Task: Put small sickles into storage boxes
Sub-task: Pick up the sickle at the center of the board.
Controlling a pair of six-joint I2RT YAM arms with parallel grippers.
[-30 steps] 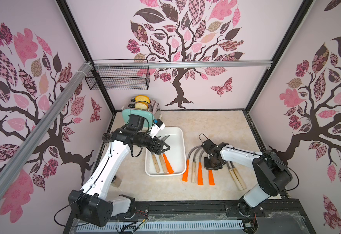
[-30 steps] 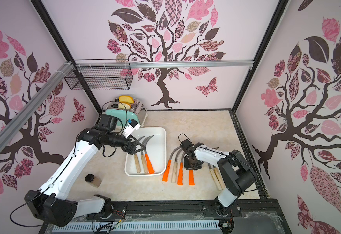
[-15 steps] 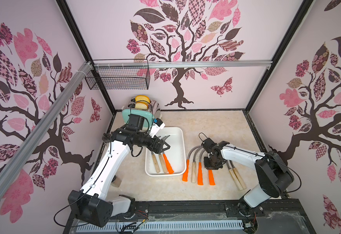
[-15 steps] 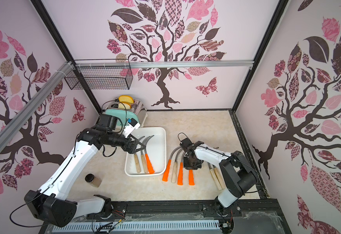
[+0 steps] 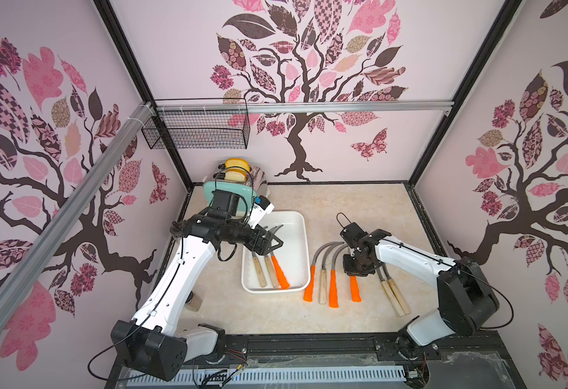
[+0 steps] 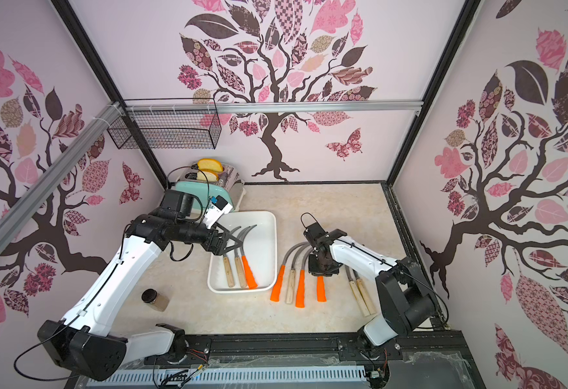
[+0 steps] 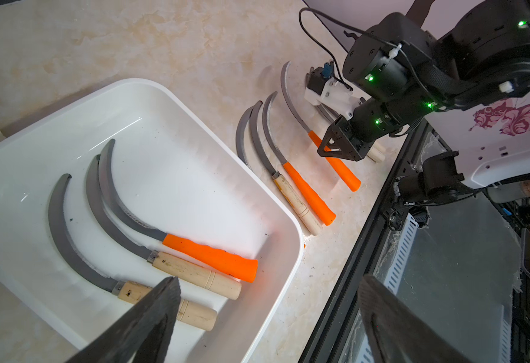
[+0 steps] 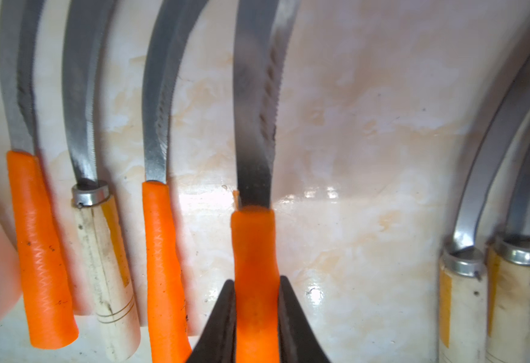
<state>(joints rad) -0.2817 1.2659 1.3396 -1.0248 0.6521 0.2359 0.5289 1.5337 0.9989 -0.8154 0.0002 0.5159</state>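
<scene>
In both top views the shallow white rectangular plastic tray (image 5: pixel 294 249) (image 6: pixel 262 249) sits at the centre of the frame. It holds three small sickles (image 5: pixel 279 271) with curved grey metal blades, two on pale wooden handles and one on bright orange. Six more lie in a row on the beige marbled tabletop (image 5: pixel 343 208), just right of the tray. The left gripper (image 5: pixel 269 244) hangs over the tray's left half. The right gripper (image 5: pixel 354 271) is down on the fourth in the row, an orange-handled sickle (image 5: pixel 355 290).

In the left wrist view, the left gripper's fingers (image 7: pixel 156 314) stand far apart above the three stored sickles, with nothing between them.

In the right wrist view, the right gripper (image 8: pixel 256 279) is pinched tight on that orange handle (image 8: pixel 254 239), close to the blade. Whether it has left the table I cannot tell.

The step in hand looks like picking the fourth sickle. The next move calls for a lift clear of its neighbours, then a carry over the rim that avoids the left arm.
</scene>
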